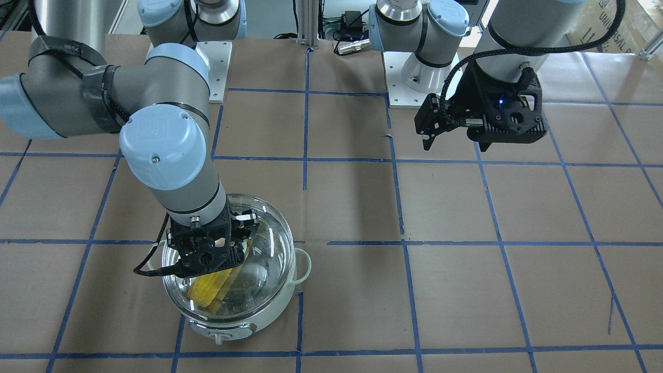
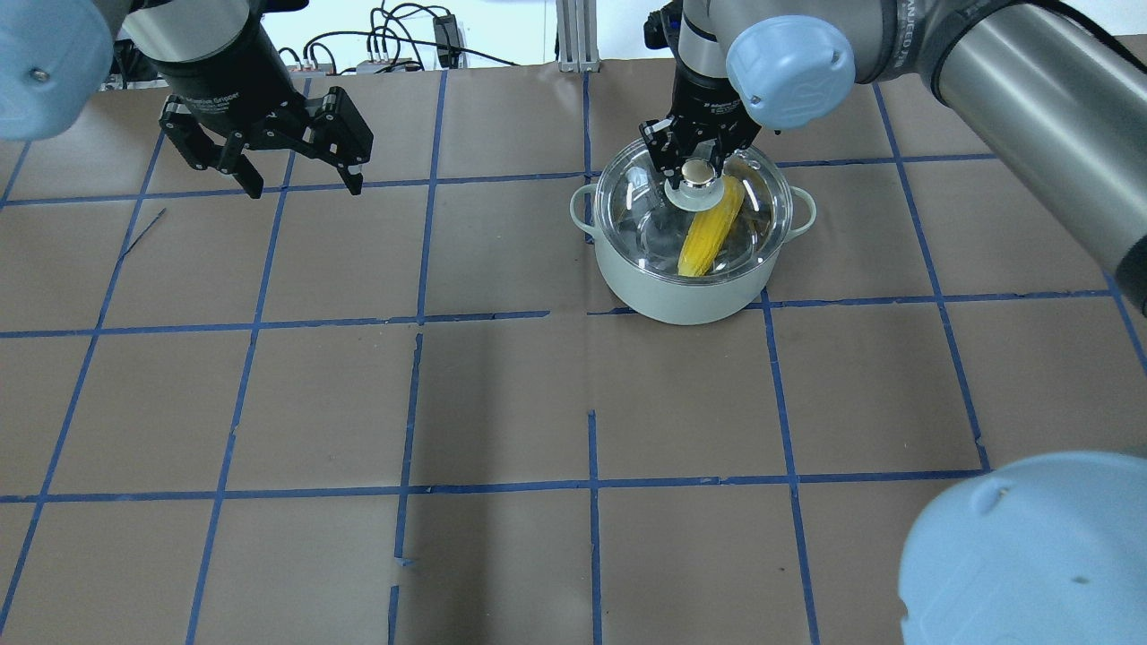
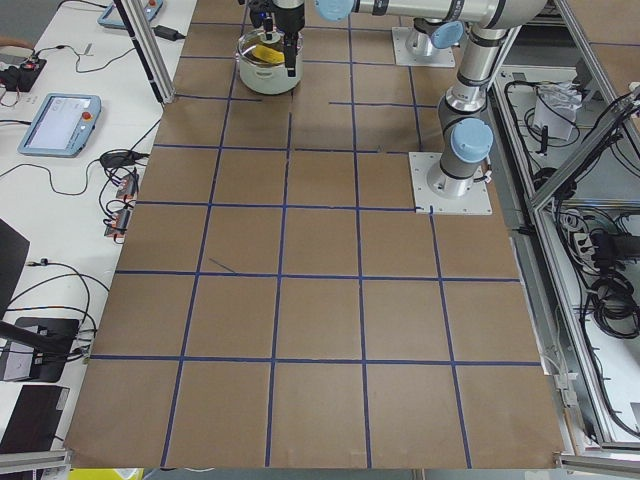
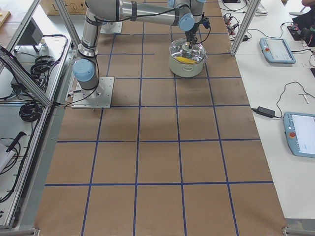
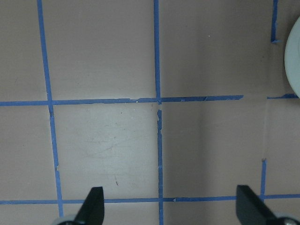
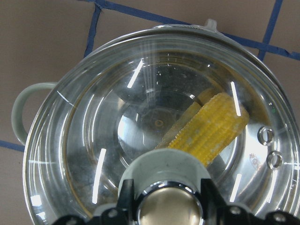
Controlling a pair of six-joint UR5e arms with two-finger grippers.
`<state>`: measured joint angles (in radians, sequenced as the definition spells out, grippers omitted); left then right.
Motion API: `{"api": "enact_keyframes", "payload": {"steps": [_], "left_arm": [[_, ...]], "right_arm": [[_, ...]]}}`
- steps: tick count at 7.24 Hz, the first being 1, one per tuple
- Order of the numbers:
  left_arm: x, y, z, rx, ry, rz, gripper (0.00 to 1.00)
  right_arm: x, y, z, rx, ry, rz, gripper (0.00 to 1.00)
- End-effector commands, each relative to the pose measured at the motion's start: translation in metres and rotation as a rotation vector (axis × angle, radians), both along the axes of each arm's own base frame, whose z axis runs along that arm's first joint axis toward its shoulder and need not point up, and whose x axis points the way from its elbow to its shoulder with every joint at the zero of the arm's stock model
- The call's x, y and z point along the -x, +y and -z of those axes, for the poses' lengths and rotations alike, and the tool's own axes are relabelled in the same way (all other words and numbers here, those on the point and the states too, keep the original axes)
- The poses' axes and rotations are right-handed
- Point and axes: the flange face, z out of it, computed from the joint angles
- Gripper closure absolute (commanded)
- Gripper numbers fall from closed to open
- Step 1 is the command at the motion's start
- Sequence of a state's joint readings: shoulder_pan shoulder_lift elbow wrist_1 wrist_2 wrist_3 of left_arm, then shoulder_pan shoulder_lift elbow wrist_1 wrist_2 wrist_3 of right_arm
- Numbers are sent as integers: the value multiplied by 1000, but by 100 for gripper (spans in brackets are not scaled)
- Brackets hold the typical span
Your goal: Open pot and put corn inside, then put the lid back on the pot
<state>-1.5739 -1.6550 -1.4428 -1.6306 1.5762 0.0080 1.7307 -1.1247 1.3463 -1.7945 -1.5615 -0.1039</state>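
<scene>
Wrist view shows right hand (image 6: 169,208) grasping knob of lid (image 6: 108,140) over corn (image 6: 213,129) in pot (image 6: 18,112); overhead, left hand (image 2: 305,188) released

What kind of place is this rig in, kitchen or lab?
Most likely a robotics lab cell: paper-covered table with a blue tape grid, teach pendants on the side bench, aluminium framing around it.

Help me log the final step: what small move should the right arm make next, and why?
Probably open the right gripper to release the glass lid. The lid looks seated on the electric pot with the corn cob inside, and the gripper seems shut on its knob, so only letting go appears left.
</scene>
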Motion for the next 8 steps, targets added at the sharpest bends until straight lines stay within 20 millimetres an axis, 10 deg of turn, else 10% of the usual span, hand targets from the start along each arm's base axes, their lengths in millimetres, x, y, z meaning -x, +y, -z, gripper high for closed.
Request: {"api": "enact_keyframes", "payload": {"steps": [1, 3, 6, 8], "left_arm": [[0, 0, 0, -1, 1, -2, 0], [0, 0, 1, -2, 1, -3, 0], [0, 0, 1, -2, -2, 3, 0], [1, 1, 0, -1, -1, 4, 0]], "right_arm": [[1, -1, 0, 1, 0, 0, 76], [0, 0, 0, -1, 0, 8, 73], [0, -3, -3, 35, -3, 14, 12], [-1, -2, -3, 33, -2, 15, 4]]}}
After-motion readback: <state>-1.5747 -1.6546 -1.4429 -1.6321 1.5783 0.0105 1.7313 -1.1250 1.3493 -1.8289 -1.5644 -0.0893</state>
